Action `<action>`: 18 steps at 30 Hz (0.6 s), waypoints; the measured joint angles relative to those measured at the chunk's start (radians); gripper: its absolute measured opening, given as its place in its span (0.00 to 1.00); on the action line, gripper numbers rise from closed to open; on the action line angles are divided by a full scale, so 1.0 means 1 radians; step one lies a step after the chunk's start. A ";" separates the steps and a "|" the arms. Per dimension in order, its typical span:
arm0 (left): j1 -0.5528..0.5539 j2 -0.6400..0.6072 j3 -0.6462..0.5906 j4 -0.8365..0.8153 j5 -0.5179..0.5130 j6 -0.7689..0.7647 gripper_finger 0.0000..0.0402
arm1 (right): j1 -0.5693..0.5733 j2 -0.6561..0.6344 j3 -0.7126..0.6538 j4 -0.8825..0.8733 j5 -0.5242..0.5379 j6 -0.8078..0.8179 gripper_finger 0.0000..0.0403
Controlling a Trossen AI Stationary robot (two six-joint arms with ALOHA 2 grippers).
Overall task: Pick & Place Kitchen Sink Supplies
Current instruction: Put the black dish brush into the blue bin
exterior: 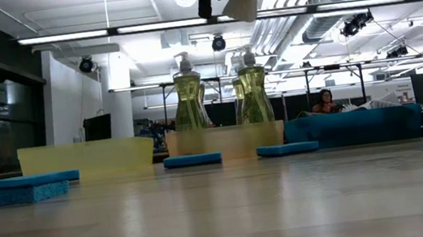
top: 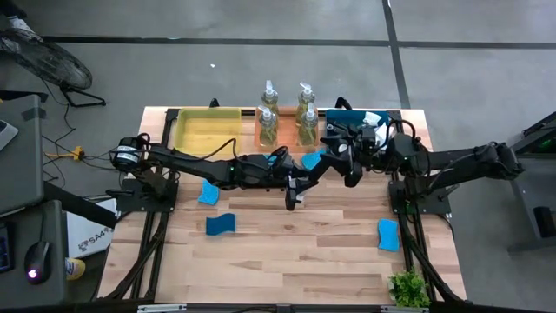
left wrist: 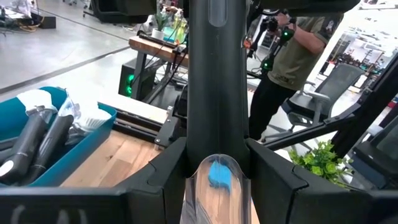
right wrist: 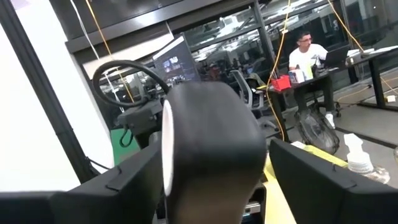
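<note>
A dark-handled dish brush (top: 314, 176) hangs in the air over the table's middle, between both arms. Its white head (exterior: 244, 4) shows at the top of the low view, high above the tabletop. My left gripper (top: 293, 187) reaches in from the left and is shut on the brush near its head end. My right gripper (top: 347, 165) comes from the right and is closing on the handle's far end. Several blue sponges lie flat on the table (top: 221, 224) (top: 387, 235). Soap bottles (top: 268, 113) stand in the orange tray. My left gripper (left wrist: 217, 168) pinches the brush's dark handle (left wrist: 214, 93) between its two fingers, just above a clear section (left wrist: 217, 186). The fingers lie across the handle, coming level from the table's left. The brush is lifted clear. My right gripper (right wrist: 214, 168) has the handle's rounded free end (right wrist: 211, 137) between its two fingers, coming from the table's right. The end sits in the gap between them. The brush hangs clear of the table, slanting between the two grippers.
A yellow tray (top: 207, 129), an orange tray (top: 287, 130) and a blue tray (top: 356, 122) holding other brushes line the far edge. A small green plant (top: 408, 287) stands at the near right corner. Bare wood lies in the near middle. People are in the room beyond.
</note>
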 joint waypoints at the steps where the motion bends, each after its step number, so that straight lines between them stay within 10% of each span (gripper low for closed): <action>1: 0.000 0.000 0.000 0.000 0.000 0.000 0.36 | 0.000 0.000 0.000 0.001 0.001 0.000 0.67; 18: 0.000 0.000 0.000 -0.005 0.011 0.000 0.36 | -0.004 -0.001 0.000 -0.020 -0.002 0.000 0.23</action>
